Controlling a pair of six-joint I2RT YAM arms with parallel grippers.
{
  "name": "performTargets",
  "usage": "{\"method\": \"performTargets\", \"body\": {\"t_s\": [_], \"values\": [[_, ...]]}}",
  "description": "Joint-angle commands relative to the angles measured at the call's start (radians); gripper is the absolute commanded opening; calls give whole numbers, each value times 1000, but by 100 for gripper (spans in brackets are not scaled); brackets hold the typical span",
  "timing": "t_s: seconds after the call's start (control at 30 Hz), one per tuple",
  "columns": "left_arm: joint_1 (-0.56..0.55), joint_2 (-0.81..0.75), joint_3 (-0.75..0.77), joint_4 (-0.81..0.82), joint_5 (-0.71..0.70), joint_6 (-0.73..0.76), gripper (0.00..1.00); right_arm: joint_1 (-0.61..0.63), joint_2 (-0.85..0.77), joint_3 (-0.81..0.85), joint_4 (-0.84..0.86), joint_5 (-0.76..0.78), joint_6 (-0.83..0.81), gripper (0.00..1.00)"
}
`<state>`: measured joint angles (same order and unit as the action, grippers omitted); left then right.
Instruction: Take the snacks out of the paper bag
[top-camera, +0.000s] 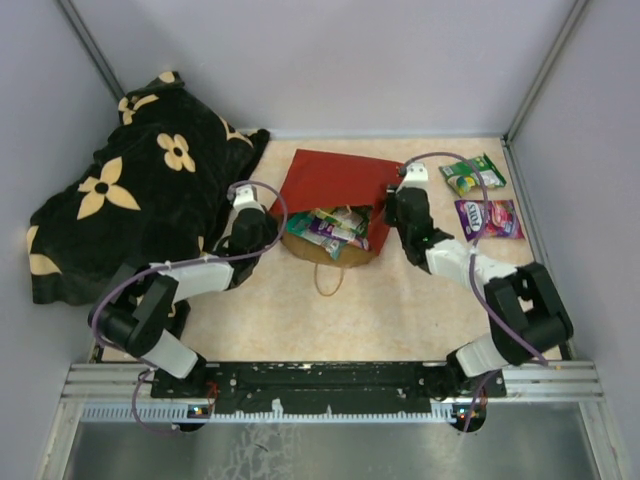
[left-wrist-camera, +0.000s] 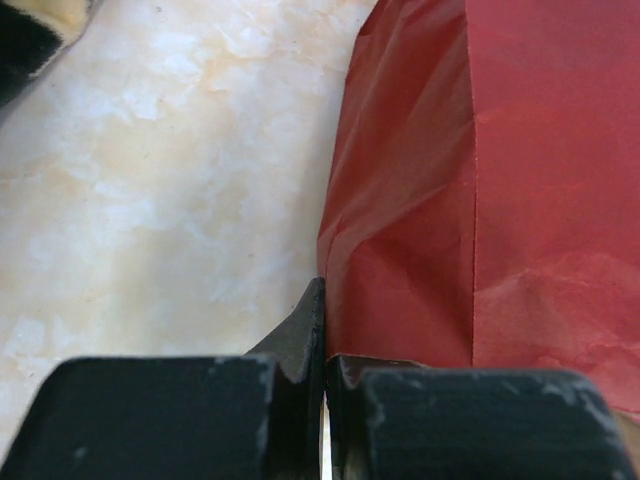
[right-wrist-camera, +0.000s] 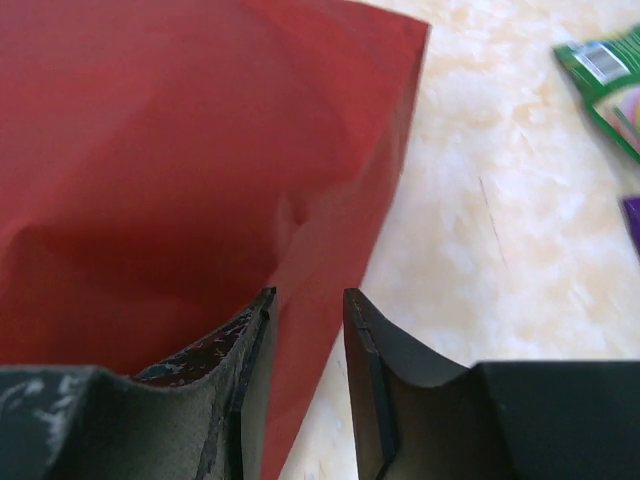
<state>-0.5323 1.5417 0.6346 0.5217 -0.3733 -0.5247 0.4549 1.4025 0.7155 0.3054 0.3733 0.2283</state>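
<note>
The red paper bag (top-camera: 330, 180) lies on its side mid-table, mouth toward me, with several snack packets (top-camera: 330, 228) showing in the mouth. A green packet (top-camera: 473, 173) and a purple packet (top-camera: 488, 217) lie on the table to the right. My left gripper (top-camera: 268, 222) is at the bag's left mouth edge. In the left wrist view it (left-wrist-camera: 325, 340) is shut on the bag's red side wall (left-wrist-camera: 480, 200). My right gripper (top-camera: 392, 205) is at the right mouth edge. In the right wrist view it (right-wrist-camera: 308, 295) is open, straddling the bag's side fold (right-wrist-camera: 180, 150).
A black flower-patterned blanket (top-camera: 140, 200) is heaped at the back left, close to my left arm. The bag's cord handle (top-camera: 328, 280) loops onto the table in front of the mouth. Grey walls close in the back and both sides. The green packet (right-wrist-camera: 605, 80) shows at the right wrist view's upper right.
</note>
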Motion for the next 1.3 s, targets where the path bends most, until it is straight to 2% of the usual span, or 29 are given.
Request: {"method": "performTargets", "body": {"t_s": [0.0, 0.23, 0.4, 0.6, 0.7, 0.8, 0.87, 1.0, 1.07, 1.17, 1.27], "values": [[-12, 69, 106, -93, -18, -26, 0, -85, 139, 175, 51, -173, -23, 34], [-13, 204, 291, -153, -105, 12, 0, -157, 373, 453, -43, -294, -42, 35], [-13, 217, 332, -177, -135, 29, 0, -162, 441, 577, -120, -362, -41, 38], [-12, 171, 262, -167, -141, 28, 0, -160, 307, 409, -74, -376, 14, 42], [-14, 128, 208, -170, -135, 3, 0, -150, 170, 269, -44, -352, 57, 63], [-17, 86, 155, -170, -125, -22, 0, -79, -11, 93, -4, -232, 72, 75], [-23, 62, 125, -169, -120, -35, 0, -18, -132, -8, 20, -124, 72, 79], [-36, 27, 81, -169, -122, -48, 0, 68, -326, -145, 25, -40, 79, 81], [-40, 14, 63, -169, -121, -53, 0, 106, -365, -161, -10, -7, 49, 85], [-44, 3, 48, -167, -113, -57, 0, 123, -345, -149, -69, 50, 22, 97], [-45, 4, 44, -172, -103, -54, 0, 123, -313, -139, -83, 73, 8, 99]]}}
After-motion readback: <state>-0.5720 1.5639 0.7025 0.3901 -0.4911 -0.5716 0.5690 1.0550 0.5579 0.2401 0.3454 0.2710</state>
